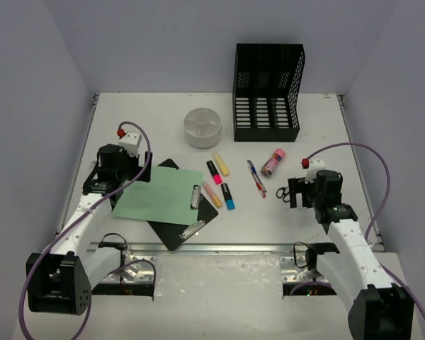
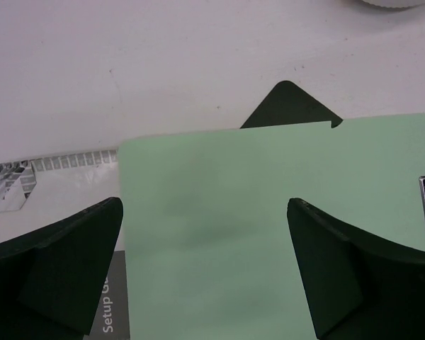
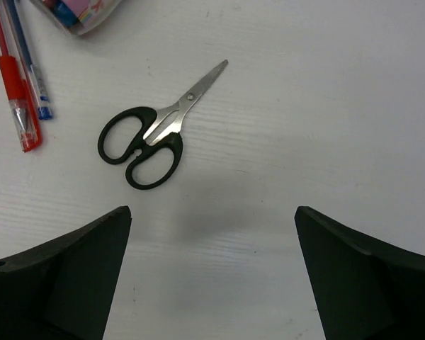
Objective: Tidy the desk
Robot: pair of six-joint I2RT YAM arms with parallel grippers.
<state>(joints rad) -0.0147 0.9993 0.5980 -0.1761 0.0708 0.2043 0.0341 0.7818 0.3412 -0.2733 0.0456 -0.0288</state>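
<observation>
Desk [image 1: 326, 134]: white tabletop between the grey walls. The silver rail [image 1: 219, 248] runs along the side opposite the file rack [image 1: 268, 88], by the arm bases. The rack is black mesh and stands upright on the desk's far part.

- **Left of the rack:** a round white divided cup [image 1: 202, 127] sits just beside it.
- **In front of the rack's left end:** four highlighters lie loose: yellow [image 1: 220, 163], pink [image 1: 213, 172], peach [image 1: 211, 194] and blue [image 1: 228, 196].
- **Straight in front of the rack:** two pens [image 1: 256, 178], red and blue, lie side by side. A pink tube [image 1: 273, 163] lies on its side near them.
- **In front of the rack's right end:** scissors [image 3: 152, 134] with black handles and closed blades lie near the pens, not touching them.
- **Well to the near left of the rack:** a green board [image 1: 159, 195] with a metal clip lies over a black clipboard [image 1: 188, 228]. The clipboard's corners stick out on both sides.

Left gripper [image 2: 204, 205] hovers over the green board's edge, the one away from the rack. Its fingers are wide apart with nothing between them.

Right gripper [image 3: 212, 212] hangs over bare desk just past the scissors, on the side away from the rack. Its fingers are spread and hold nothing.
</observation>
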